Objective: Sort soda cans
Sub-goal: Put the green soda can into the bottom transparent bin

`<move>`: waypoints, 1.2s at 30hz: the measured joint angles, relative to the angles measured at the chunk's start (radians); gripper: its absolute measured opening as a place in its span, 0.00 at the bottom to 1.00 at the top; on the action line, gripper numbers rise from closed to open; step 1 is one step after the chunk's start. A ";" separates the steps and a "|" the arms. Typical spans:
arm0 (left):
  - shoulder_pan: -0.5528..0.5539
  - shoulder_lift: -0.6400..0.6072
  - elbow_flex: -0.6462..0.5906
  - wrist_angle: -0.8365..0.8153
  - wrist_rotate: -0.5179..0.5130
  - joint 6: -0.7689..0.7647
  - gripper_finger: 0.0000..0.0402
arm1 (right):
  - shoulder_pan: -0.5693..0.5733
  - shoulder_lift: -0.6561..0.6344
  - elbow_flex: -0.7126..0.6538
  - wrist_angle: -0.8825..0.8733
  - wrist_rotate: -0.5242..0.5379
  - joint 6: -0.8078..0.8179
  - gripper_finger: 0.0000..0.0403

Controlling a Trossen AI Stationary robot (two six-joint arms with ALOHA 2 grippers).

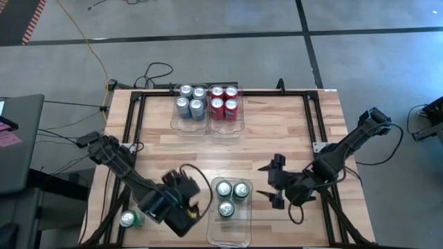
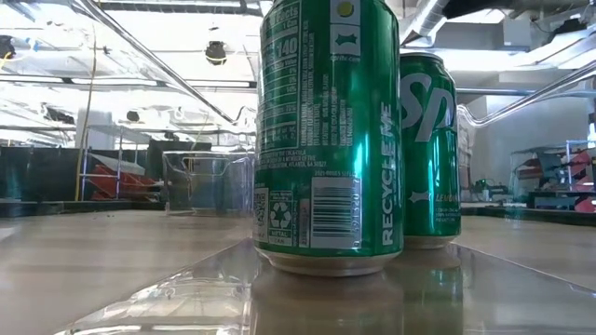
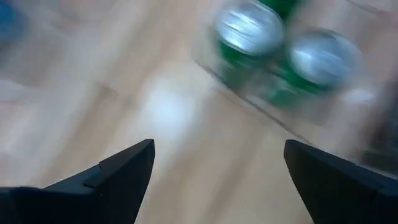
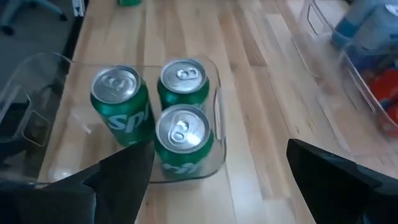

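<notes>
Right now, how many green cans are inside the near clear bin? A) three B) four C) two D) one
A: three green cans stand in the near bin, as the right wrist view also shows; a fourth green can sits out on the table by the left arm.

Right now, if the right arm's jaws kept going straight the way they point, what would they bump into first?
Probably the three green cans standing in the clear bin. The right gripper, jaws open, points at them; the nearest can looks first in line, though depth is hard to judge.
</notes>
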 joint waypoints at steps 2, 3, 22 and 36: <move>0.003 -0.012 0.000 -0.081 -0.094 -0.003 0.88 | 0.000 -0.001 0.000 -0.024 0.002 0.017 0.95; 0.003 -0.021 0.000 -0.126 -0.123 -0.014 0.88 | 0.000 -0.001 0.000 -0.039 0.003 0.028 0.95; -0.216 -0.436 -0.602 0.027 0.300 -0.501 0.85 | 0.039 0.001 0.000 -0.124 -0.002 0.155 0.95; -0.490 -0.405 -0.603 0.079 0.565 -0.984 0.85 | 0.059 0.008 -0.023 -0.128 -0.005 0.260 0.95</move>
